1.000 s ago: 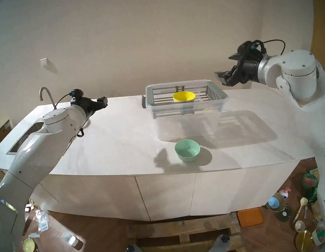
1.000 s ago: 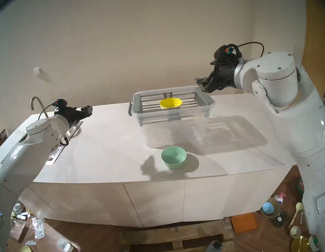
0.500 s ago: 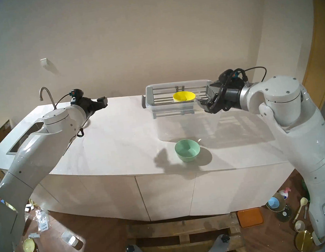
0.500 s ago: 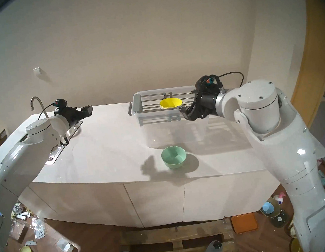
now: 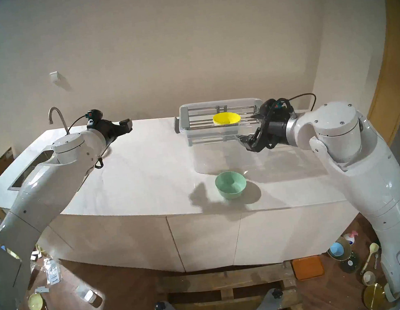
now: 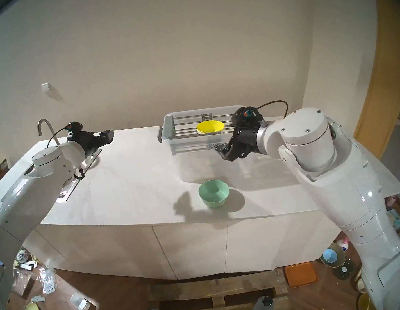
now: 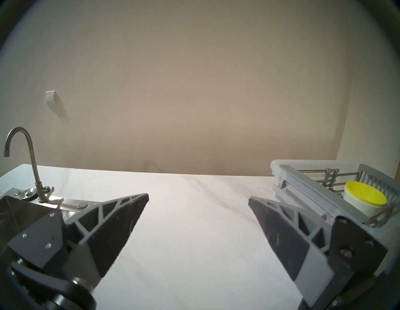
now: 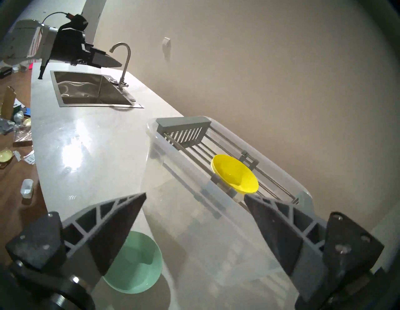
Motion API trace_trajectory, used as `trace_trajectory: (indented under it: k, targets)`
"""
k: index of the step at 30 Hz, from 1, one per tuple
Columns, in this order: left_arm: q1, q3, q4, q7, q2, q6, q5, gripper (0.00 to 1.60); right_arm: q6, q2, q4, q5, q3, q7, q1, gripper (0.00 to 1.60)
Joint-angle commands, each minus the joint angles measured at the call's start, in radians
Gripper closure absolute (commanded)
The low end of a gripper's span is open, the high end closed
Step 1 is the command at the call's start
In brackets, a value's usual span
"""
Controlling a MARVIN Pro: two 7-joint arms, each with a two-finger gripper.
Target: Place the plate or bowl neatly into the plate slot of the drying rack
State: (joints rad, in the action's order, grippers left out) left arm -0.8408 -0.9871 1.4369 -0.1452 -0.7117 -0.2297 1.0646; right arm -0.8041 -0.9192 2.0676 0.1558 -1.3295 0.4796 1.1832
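White marble bench (image 5: pixel 146 172) carries a green bowl (image 5: pixel 230 184) near its front edge, upright and untouched. Beyond it the right claw (image 5: pixel 242 142) hangs with fingers apart and empty before the clear tub (image 5: pixel 230 147). Farther back the drying rack (image 5: pixel 182 118) spans the tub, a yellow bowl (image 5: pixel 226 121) on its plate slot (image 5: pixel 200 123); far left, the left claw (image 5: pixel 126 126) is spread, empty.

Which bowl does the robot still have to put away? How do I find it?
Look at the white counter. In front of the clear tub that carries the drying rack sits the green bowl, alone, near the counter's front edge. The yellow bowl is already up on the rack.
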Motion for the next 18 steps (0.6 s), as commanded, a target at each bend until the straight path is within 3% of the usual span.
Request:
trace_trajectory:
  k: [1,9,18]
  targets:
    - [0.033,-0.019,0.015,0.009,0.003,0.007,0.0,0.0,0.003,0.009,0.025,0.003,0.01,0.012,0.025,0.0]
    - [0.033,-0.019,0.015,0.009,0.003,0.007,0.0,0.0,0.034,0.013,0.049,-0.002,0.012,0.006,0.115,0.0]
    - [0.033,-0.019,0.015,0.009,0.003,0.007,0.0,0.0,0.063,-0.012,0.022,-0.022,0.037,-0.015,0.141,0.0]
